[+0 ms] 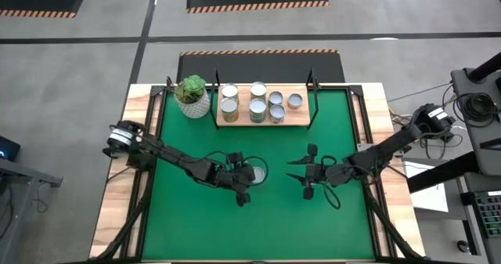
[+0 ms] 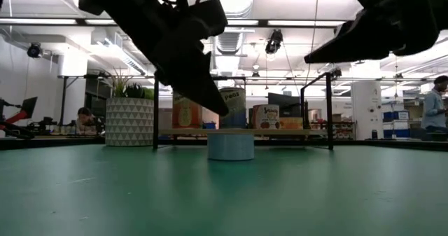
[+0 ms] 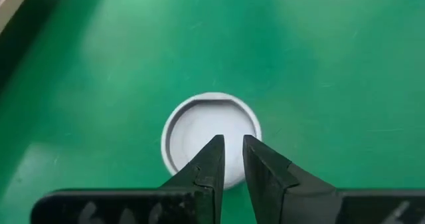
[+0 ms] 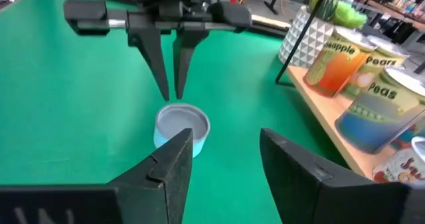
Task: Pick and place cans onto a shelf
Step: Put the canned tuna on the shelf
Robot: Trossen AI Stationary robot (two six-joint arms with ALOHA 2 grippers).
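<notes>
A short can (image 1: 257, 170) stood alone on the green counter (image 1: 329, 225), well apart from the shelf (image 1: 301, 120) at the far edge, where seven cans (image 1: 257, 102) already sat. The left end effector (image 3: 229, 159) hung just above its lid with fingers nearly together, holding nothing. Pinched that narrow, it risked striking the lid and skidding the can rather than straddling it. The right end effector (image 4: 222, 159), to the can's right, stood part open and empty, and could crowd the left arm.

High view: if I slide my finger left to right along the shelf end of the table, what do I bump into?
Potted plant → two-can column → two-can column → two small cans → lone small can.
</notes>
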